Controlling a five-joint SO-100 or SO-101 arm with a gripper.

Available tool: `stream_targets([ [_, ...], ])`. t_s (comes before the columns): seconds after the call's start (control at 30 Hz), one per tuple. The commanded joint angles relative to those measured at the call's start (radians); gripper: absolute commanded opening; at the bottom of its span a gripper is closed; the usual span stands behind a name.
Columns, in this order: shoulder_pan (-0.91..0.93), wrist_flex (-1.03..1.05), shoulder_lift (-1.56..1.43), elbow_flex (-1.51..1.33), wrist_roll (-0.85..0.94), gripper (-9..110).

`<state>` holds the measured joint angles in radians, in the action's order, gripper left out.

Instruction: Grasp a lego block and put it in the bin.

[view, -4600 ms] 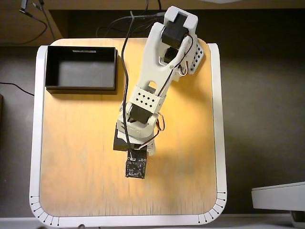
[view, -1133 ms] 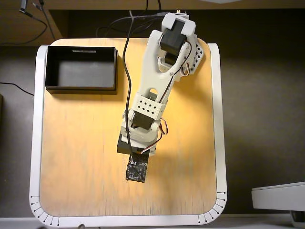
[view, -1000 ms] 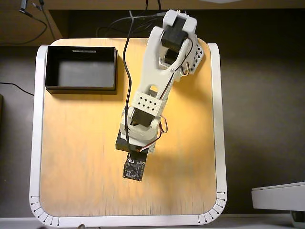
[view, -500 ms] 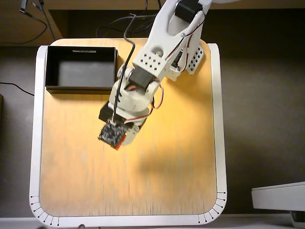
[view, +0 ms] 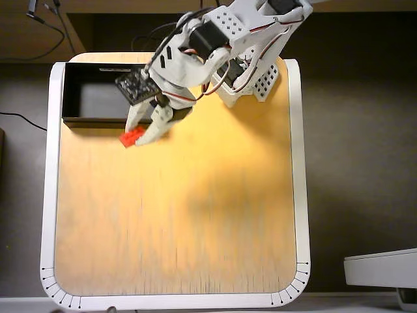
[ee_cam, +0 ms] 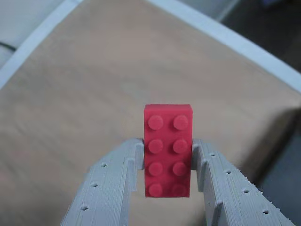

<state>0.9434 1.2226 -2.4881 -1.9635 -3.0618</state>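
Observation:
The red lego block [ee_cam: 168, 149] with two rows of studs is clamped between my two grey fingers [ee_cam: 117, 183], held above the wooden table. My gripper [ee_cam: 167, 153] is shut on it. In the overhead view the gripper [view: 138, 135] hangs over the table just below the bin's front wall, with the lego block [view: 131, 137] sticking out toward the lower left. The bin [view: 73, 98], a black shallow tray with a white label strip on its far rim, sits at the table's top left, partly covered by the arm.
The wooden table top has a white raised rim [view: 47, 195]. The arm's white base [view: 260, 72] stands at the top right of the table. Cables [view: 163, 32] run off behind the table's back edge.
The arm lifted from the table's middle with the lego block in its fingers and swung up and to the left, ending just in front of the bin.

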Motion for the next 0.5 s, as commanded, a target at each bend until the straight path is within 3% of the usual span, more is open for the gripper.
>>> stream_targets([
  [0.0, 0.124, 0.081, -0.038, 0.041, -0.058, 1],
  [0.47, 0.492, 0.081, 0.258, 0.041, -0.293, 1],
])
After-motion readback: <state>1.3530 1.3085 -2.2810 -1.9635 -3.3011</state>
